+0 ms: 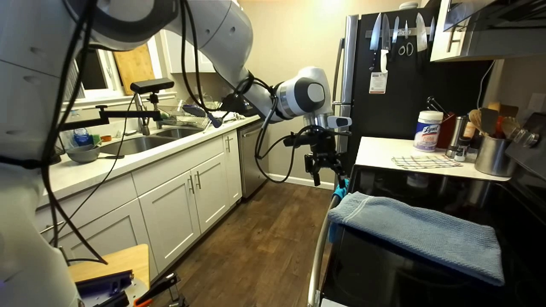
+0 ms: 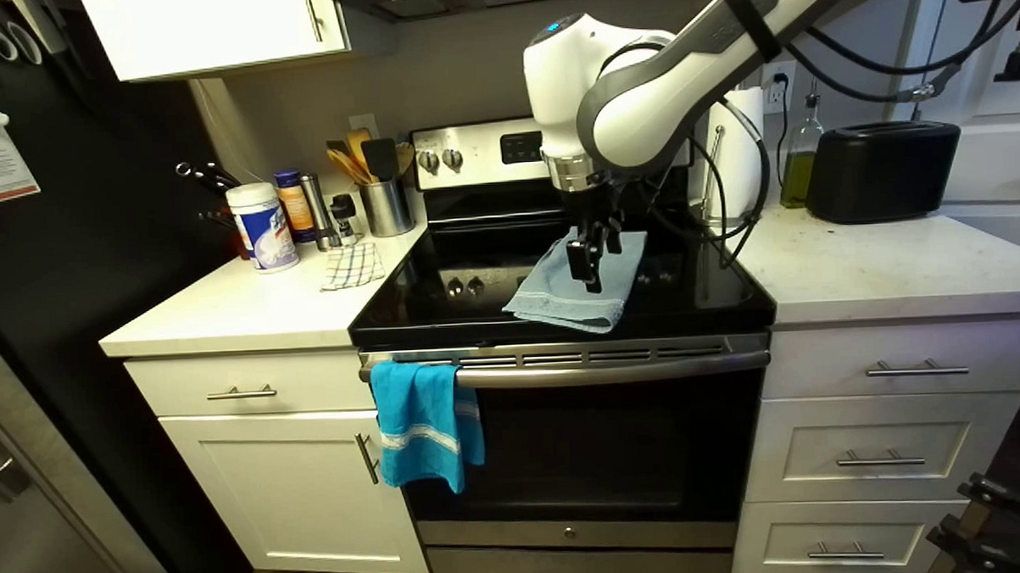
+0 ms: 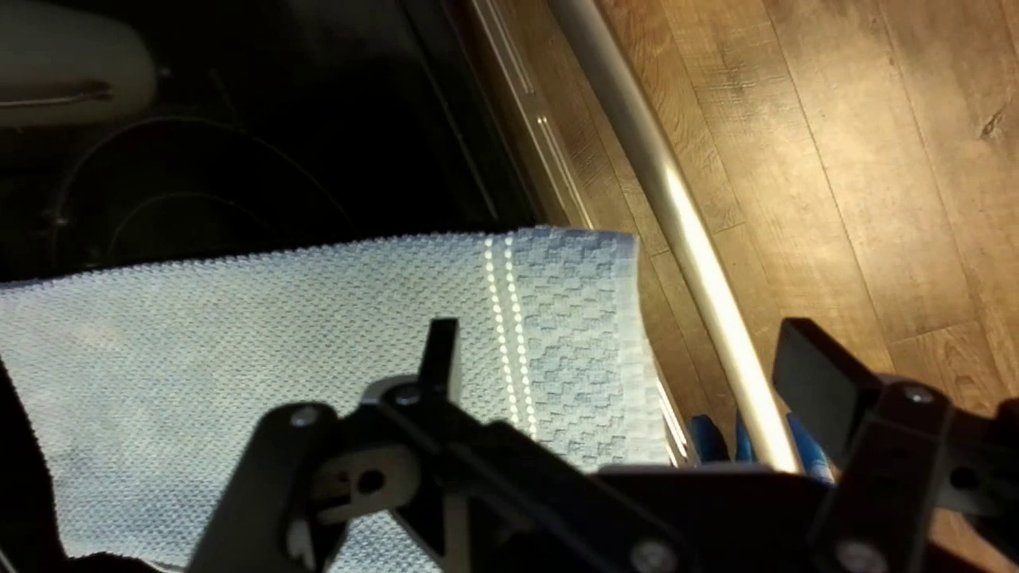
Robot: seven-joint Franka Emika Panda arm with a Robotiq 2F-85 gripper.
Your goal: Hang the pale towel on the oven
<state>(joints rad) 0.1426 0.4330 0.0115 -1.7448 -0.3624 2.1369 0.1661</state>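
The gripper (image 3: 625,358) points downward; its fingers (image 3: 824,390) are spread wide apart. Below the gripper, apart from it, the pale towel (image 3: 279,358) lies folded on the dark surface (image 2: 706,305) of the oven (image 2: 566,441). Light stripes cross one end of the towel, and this end reaches the front edge of the surface. In the wrist view, one finger overlaps the towel and the opposite finger overlaps the floor (image 3: 876,199); the metal handle (image 3: 696,239) of the oven runs between the two. Lower than the gripper and left of it in an exterior view, a bright blue cloth (image 2: 421,425) hangs over one end of the handle. Behind the gripper, a control panel (image 2: 479,165) with knobs (image 2: 452,159) stands at the rear of the oven. Right of the gripper in an exterior view stand a paper towel roll (image 2: 737,177), a glass bottle (image 2: 799,175) and a black toaster (image 2: 888,171). Left of the gripper in an exterior view, a white surface (image 2: 239,311) carries a metal pot (image 2: 388,210) of utensils (image 2: 380,159), a checkered cloth (image 2: 352,266) and a white tub (image 2: 262,231). Farther left of the gripper stands the black refrigerator (image 2: 93,250).
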